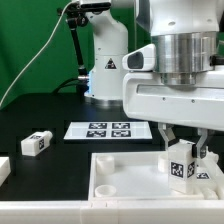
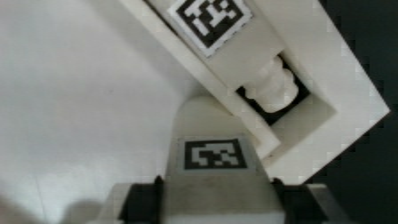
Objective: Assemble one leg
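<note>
Between the hand's [image 1: 187,150] fingers (clamped on it) stands the leg [image 1: 182,160].

Panel rim [image 1: 100,160] walls the held leg [image 1: 181,160]; table [image 1: 40,110] open

The leg [image 1: 181,162] [image 2: 217,150] is a small white block with a black-and-white square tag on the face toward us. It stands upright inside the big white tray-like panel [image 1: 130,172], near the corner on the exterior view's right, held between the fingers of the claw [image 1: 184,146]. From the wrist view its tagged face shows close up, with another tagged white piece just beyond it.
</note>
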Controlling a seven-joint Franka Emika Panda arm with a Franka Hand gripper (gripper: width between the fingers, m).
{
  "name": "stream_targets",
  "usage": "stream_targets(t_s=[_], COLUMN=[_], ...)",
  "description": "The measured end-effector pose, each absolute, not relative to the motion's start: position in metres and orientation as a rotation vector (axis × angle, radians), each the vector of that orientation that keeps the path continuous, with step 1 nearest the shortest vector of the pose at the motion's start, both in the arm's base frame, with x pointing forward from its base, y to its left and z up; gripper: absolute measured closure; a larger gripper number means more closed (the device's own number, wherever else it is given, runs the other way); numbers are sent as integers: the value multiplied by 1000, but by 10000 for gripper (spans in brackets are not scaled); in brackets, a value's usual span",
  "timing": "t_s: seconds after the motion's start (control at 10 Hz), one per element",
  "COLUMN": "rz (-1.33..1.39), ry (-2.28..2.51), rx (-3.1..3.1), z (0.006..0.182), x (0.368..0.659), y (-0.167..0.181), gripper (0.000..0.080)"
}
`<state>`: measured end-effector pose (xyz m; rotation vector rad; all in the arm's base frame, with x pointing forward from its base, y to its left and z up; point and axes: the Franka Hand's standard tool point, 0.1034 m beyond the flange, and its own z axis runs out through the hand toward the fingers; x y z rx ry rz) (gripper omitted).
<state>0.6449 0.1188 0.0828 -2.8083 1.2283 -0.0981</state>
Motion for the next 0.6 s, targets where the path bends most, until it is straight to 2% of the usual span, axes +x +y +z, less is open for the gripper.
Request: stream_targets(t_s=[0.2, 0.4, 0.5, 0.6], rz=[-78, -80, -81, -84], ry=[1495, 1494, 1451, 1391], rx=[-2681, -2680, -2705, -2738], z=[81, 81, 81, 81], x=[644, 644, 644, 644], y=[123, 123, 123, 120], gripper=[517, 517, 339, 219])
